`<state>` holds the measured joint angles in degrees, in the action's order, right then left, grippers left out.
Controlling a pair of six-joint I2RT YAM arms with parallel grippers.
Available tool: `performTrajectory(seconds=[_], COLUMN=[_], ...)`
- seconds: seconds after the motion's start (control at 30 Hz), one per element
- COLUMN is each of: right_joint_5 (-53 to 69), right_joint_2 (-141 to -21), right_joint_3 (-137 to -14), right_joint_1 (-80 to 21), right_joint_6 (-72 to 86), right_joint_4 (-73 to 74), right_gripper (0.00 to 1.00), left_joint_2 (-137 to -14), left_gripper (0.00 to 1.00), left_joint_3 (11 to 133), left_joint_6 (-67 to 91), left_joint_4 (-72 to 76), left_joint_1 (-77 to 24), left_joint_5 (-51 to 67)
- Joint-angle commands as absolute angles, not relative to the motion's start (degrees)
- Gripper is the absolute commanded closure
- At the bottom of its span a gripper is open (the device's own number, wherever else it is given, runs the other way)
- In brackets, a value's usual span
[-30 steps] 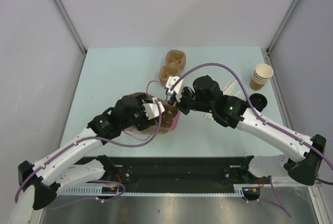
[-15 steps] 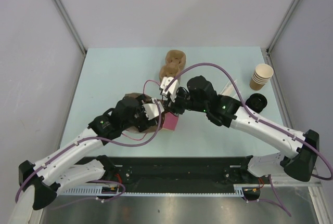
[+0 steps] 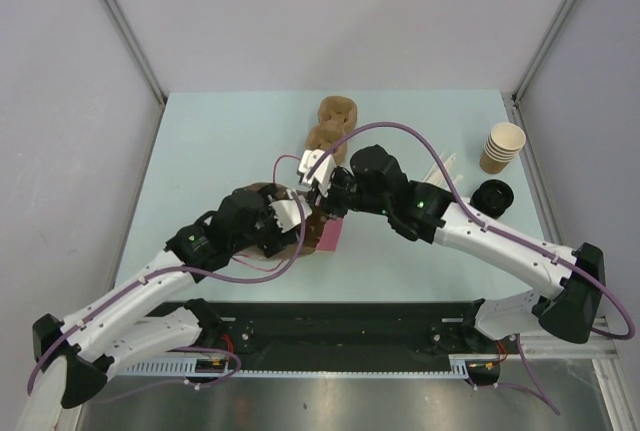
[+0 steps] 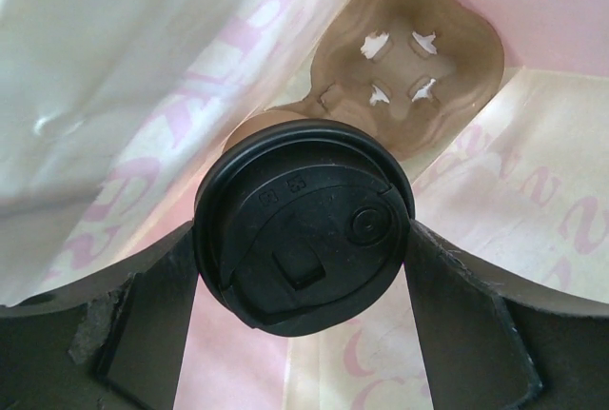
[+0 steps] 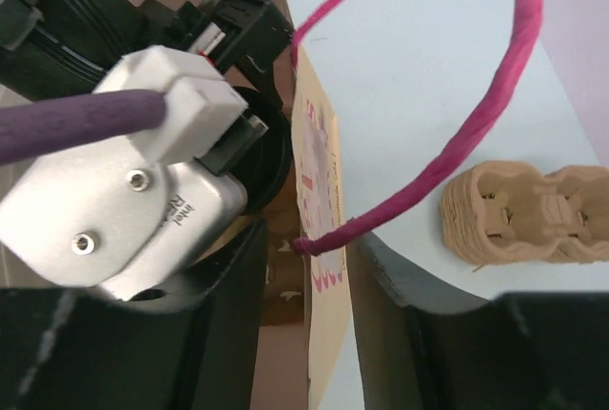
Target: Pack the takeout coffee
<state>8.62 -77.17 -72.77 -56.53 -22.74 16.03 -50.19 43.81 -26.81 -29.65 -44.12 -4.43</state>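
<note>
The takeout coffee (image 4: 303, 224) shows its round black lid in the left wrist view, inside the pink paper bag (image 4: 143, 68). My left gripper (image 4: 303, 239) is shut on it, a finger pressed against each side of the lid. A brown cup carrier (image 4: 409, 68) lies at the bottom of the bag. From above, the bag (image 3: 328, 235) is at the table's middle and hides the left gripper's fingers. My right gripper (image 5: 309, 258) is open, its jaws on either side of the bag's upper wall (image 5: 319, 172) by the pink cord handle (image 5: 457, 144).
A stack of brown cup carriers (image 3: 333, 123) lies behind the bag. Pale beige lidless cups (image 3: 502, 146) are stacked at the right edge, with a black lid (image 3: 492, 196) in front of them. The left arm's wrist camera (image 5: 124, 191) sits close to the right gripper.
My right gripper has moved left to the bag's rim and gone from shut to open. The left gripper still holds the coffee in the bag.
</note>
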Motion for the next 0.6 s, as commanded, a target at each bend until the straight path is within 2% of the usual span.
performTrajectory(seconds=[0.0, 0.07, 0.1, 0.23, 0.57], right_joint_5=[10.02, 10.2, 9.5, 4.85, -9.74], right_joint_2=[-78.66, -79.19, -79.19, -78.31, -77.34], right_joint_3=[-75.5, -75.76, -75.94, -76.03, -75.94], right_joint_1=[-57.13, -57.22, -57.22, -57.48, -62.14], right_joint_6=[-23.9, -24.34, -24.08, -20.93, -16.08], right_joint_4=[17.3, 18.63, 18.63, 16.0, 14.95], right_gripper=[0.66, 0.86, 1.0, 1.0, 1.0], left_joint_2=[-48.78, -49.04, -48.96, -46.86, -45.0], left_gripper=[1.0, 1.0, 1.0, 1.0, 1.0], left_joint_3=[43.59, 44.21, 44.82, 44.04, 39.2], left_joint_6=[-24.18, -20.85, -19.61, -14.25, -8.0], left_joint_4=[-27.42, -28.9, -29.52, -29.19, -16.71], left_joint_1=[-44.12, -43.07, -42.63, -40.35, -40.17], left_joint_5=[-4.48, -3.43, -2.73, -2.55, -11.95])
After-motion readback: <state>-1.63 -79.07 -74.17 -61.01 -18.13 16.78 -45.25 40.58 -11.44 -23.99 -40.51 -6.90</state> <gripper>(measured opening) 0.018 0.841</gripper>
